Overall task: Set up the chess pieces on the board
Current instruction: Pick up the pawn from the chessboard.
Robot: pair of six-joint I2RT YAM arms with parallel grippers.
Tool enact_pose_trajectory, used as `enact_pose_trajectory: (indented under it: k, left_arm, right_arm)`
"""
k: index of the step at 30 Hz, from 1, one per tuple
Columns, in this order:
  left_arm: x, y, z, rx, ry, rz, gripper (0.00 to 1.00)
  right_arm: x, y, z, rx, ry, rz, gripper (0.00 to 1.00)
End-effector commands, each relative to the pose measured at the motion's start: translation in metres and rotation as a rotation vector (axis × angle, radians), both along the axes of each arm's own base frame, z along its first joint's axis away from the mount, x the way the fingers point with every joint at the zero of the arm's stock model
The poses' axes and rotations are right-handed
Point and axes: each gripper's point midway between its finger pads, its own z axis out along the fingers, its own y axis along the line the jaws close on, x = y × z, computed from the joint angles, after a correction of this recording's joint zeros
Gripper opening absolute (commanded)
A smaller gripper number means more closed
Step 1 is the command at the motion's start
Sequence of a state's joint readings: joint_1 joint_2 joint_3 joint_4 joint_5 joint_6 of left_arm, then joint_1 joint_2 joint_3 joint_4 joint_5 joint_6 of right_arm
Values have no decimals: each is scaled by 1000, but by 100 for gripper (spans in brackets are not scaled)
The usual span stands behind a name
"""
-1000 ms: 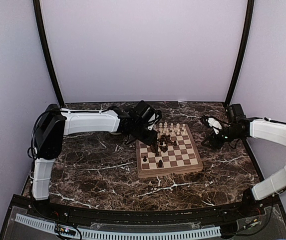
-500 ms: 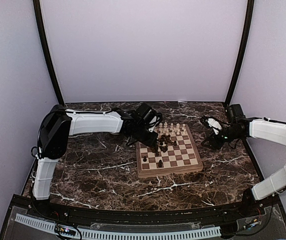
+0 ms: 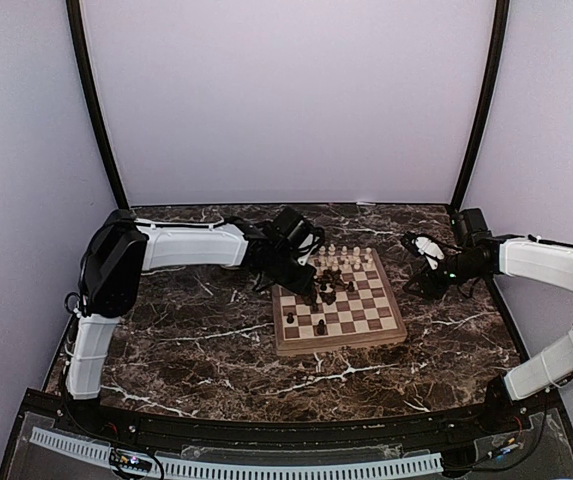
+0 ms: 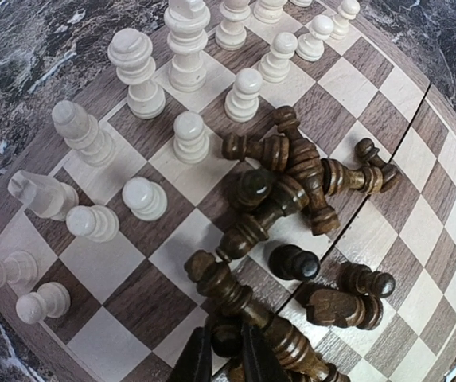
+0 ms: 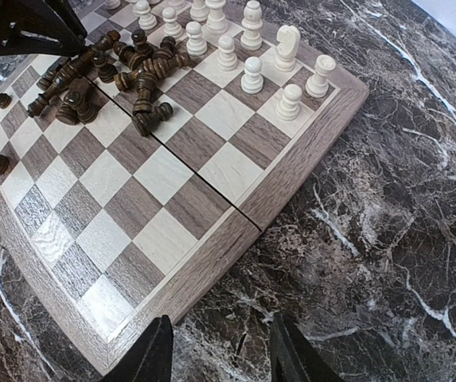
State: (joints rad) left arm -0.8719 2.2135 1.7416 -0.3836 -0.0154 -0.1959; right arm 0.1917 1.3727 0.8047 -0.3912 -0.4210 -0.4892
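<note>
The board (image 3: pixel 338 343) lies mid-table. Cream-white chess pieces (image 3: pixel 344 255) stand in two rows along its far edge. Dark chess pieces (image 3: pixel 328 285) lie in a heap just in front of them. My left gripper (image 3: pixel 311 292) reaches down into that heap. In the left wrist view the gripper (image 4: pixel 226 354) has its two fingers pressed on either side of a small dark pawn (image 4: pixel 226 336), beside a long toppled dark piece (image 4: pixel 251 306). My right gripper (image 3: pixel 424 282) hovers open over the marble right of the board, its fingers (image 5: pixel 157 350) empty.
Two dark pieces (image 3: pixel 290 318) sit apart on the board's near left squares. The marble tabletop (image 5: pixel 387 239) surrounds the board. Black frame posts stand at the back corners, with pale walls on three sides.
The left gripper's jaws have closed in on the small dark pawn, and the left arm's elbow has shifted slightly. The right arm has not moved.
</note>
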Motion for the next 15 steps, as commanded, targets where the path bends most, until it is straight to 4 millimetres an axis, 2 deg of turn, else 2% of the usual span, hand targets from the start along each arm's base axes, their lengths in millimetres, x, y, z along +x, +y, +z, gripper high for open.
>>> enact_pose_trajectory:
  k: [1,7,13,14,15]
  left_arm:
    - [7,-4,12,-27,-8,4,14]
    - [9,0,25,-22,-32,19,9]
    - [9,10,51,-30,-93,35,6]
    - [7,11,61,-43,-105,33,6]
    - [5,13,60,-41,-104,31,6]
  right_arm:
    - [7,-1,7,-3,-24,-3,43]
    - [7,-1,7,-3,-27,-3,43]
    - [7,0,7,0,-24,-1,43]
    - [7,0,7,1,-25,-1,43]
    - [7,0,8,0,-26,0,43]
